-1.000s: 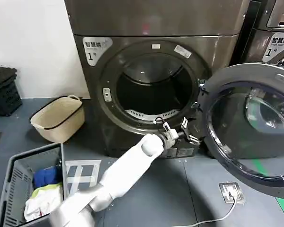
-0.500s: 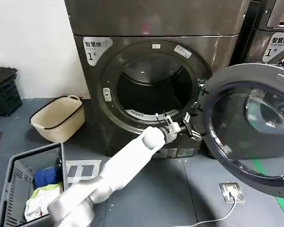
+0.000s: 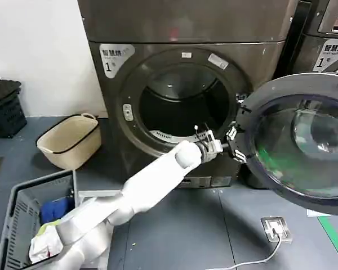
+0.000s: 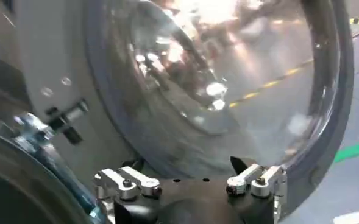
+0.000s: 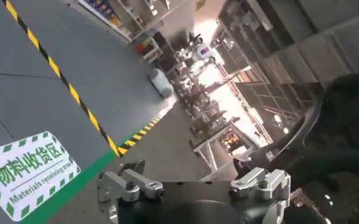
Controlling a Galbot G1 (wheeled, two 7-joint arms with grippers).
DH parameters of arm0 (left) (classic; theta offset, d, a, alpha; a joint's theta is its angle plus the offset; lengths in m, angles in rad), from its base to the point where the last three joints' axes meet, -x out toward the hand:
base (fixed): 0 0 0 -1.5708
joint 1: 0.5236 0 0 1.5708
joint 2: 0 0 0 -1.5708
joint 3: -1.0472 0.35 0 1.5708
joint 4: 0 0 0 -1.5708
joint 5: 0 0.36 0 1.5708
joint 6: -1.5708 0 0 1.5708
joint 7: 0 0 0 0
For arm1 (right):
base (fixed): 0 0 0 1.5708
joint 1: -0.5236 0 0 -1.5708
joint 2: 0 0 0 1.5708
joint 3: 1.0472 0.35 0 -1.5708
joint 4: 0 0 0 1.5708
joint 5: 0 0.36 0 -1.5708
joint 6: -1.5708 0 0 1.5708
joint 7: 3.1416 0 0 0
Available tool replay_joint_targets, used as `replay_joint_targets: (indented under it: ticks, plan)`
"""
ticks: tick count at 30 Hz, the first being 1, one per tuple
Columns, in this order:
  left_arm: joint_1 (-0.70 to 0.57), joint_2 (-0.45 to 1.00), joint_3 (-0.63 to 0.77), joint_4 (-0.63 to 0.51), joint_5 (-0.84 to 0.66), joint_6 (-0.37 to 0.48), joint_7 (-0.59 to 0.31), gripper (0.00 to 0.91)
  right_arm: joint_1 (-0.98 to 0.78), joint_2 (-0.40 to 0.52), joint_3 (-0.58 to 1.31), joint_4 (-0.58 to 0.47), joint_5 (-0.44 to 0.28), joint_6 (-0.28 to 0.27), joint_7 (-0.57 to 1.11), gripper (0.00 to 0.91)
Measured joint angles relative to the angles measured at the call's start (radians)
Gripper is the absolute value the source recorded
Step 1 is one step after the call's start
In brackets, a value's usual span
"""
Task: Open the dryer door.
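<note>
My left end effector [image 3: 225,147] sits just below the drum opening [image 3: 183,107] of the dark grey dryer marked "1" [image 3: 186,34], right at the hinge-side edge of the dryer door [image 3: 304,140]. Fingers [image 4: 127,182] are spread apart w/ nothing between them; whether a fingertip touches the door rim I can't tell, since the wrist blocks that spot in the head view. The door is swung wide open to the right, grey inner side and glass bowl facing me, its far edge cut off by the frame. In the left wrist view the glass [image 4: 228,79] is mostly glare and reflections. My right end effector [image 5: 194,185] points at a floor w/ striped tape [image 5: 63,85]; fingers apart, empty. A laundry crate [image 3: 28,225] bottom left is partly hidden by my arm.
</note>
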Motion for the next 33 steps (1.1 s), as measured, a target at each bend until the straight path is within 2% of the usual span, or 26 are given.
replay_joint_targets:
  ticks: [3, 9, 23, 29, 33]
  plan:
    - [0.0, 0.0, -0.004, -0.007, -0.007, 0.012, 0.002, 0.907, 0.002, 0.0, -0.003, 0.004, 0.0, 0.0, -0.002, 0.907]
    - [0.035, 0.0, -0.018, -0.078, -0.025, 0.091, 0.009, 0.907, 0.003, -0.003, -0.004, 0.007, 0.0, 0.0, -0.01, 0.907]
    - [0.209, 0.005, -0.113, -0.506, -0.039, 0.271, -0.02, 0.907, -0.008, -0.019, 0.019, 0.01, 0.0, -0.012, -0.013, 0.907]
    - [0.287, 0.179, -0.201, -0.716, -0.086, 0.31, -0.043, 0.907, -0.008, -0.031, 0.027, 0.003, 0.011, -0.004, -0.018, 0.907]
    - [0.363, 0.31, -0.277, -0.845, -0.139, 0.368, -0.086, 0.907, -0.007, -0.04, 0.028, 0.003, 0.018, -0.009, -0.019, 0.907]
